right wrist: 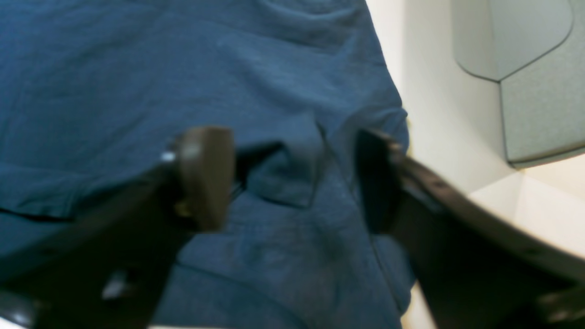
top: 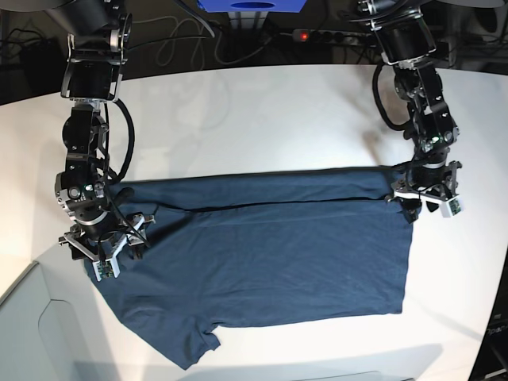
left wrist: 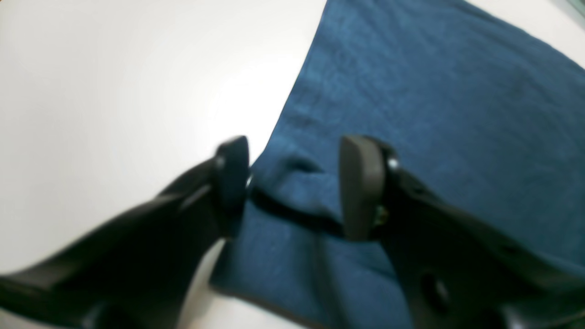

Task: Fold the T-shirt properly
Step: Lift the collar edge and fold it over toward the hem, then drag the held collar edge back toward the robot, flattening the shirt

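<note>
**Both grippers standing open over the shirt's folded edge**

Black fingers point(left wrist: 361, 187) of the left gripper point(left wrist: 295, 187) are filling the bottom of the left wrist view, jaws standing apart with a raised wrinkle of blue cloth between them; nothing is being clamped. Its outer finger is hanging over bare white desk point(left wrist: 114, 91), just past the shirt's edge.

Across the desk, the right gripper point(right wrist: 292, 178) is likewise standing with jaws wide apart, straddling a small fold at the shirt's point(right wrist: 137, 68) side edge without pinching it.

From the base view, the shirt point(top: 270, 262) is lying spread across the middle of the desk point(top: 262, 119), one strip folded over along its far edge, a sleeve pointing toward the near edge. The left gripper point(top: 425, 198) is sitting at one end of that folded strip, the right gripper point(top: 107, 242) at the other end.
</note>
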Robot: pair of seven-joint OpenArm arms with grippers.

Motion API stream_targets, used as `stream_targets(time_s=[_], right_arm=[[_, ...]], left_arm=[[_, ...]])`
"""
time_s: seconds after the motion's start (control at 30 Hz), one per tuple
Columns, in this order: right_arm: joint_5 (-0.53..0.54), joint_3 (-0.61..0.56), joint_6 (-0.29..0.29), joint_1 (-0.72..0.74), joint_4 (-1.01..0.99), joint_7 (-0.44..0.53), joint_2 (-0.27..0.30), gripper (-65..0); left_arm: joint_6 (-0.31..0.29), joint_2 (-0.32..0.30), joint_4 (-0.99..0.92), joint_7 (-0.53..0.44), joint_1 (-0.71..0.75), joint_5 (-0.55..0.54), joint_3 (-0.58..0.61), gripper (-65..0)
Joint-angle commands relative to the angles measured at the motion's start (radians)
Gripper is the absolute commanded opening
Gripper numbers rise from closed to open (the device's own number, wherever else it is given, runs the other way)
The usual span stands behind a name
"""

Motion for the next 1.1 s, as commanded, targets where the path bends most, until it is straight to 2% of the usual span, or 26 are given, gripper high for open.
stream_targets(time_s=[0.0,0.2,0.3,0.47,0.7,0.9,0.97,1.07], right_arm=[[0.002,0.007,0.000,0.024,0.030,0.027,0.013,-17.7],[0.005,0.041,0.000,-0.047,0.108,0.019,0.029,-17.2],[0.006,0.062,0.000,-0.104,0.145,0.025,0.029,-17.2],[0.006,0.062,0.000,-0.191,0.197,0.027,0.031,-17.2],[0.002,0.062,0.000,-0.268,0.260,0.027,0.036,-17.2],[0.005,0.165,0.000,-0.300,0.277,0.027,0.043,-17.2],[0.005,0.205,0.000,-0.301,0.277,0.025,0.043,-17.2],[0.006,0.246,0.001,-0.298,0.249,0.022,0.045,-17.3]], left_arm=[[-0.001,-0.013,0.037,-0.026,-0.015,-0.006,-0.003,-33.7],[-0.004,0.002,0.158,-0.027,0.108,-0.014,-0.052,-33.6],[-0.007,0.027,0.138,-0.029,0.135,-0.014,-0.083,-33.6],[-0.009,0.032,0.012,-0.030,0.131,-0.015,-0.090,-33.6],[-0.010,0.032,-0.057,-0.030,0.089,-0.015,-0.084,-33.8],[-0.010,0.033,-0.060,-0.030,0.091,-0.015,-0.084,-34.3],[-0.010,0.033,-0.060,-0.030,0.095,-0.015,-0.084,-36.8],[-0.010,0.035,-0.060,-0.030,0.098,-0.015,-0.084,-48.0]])
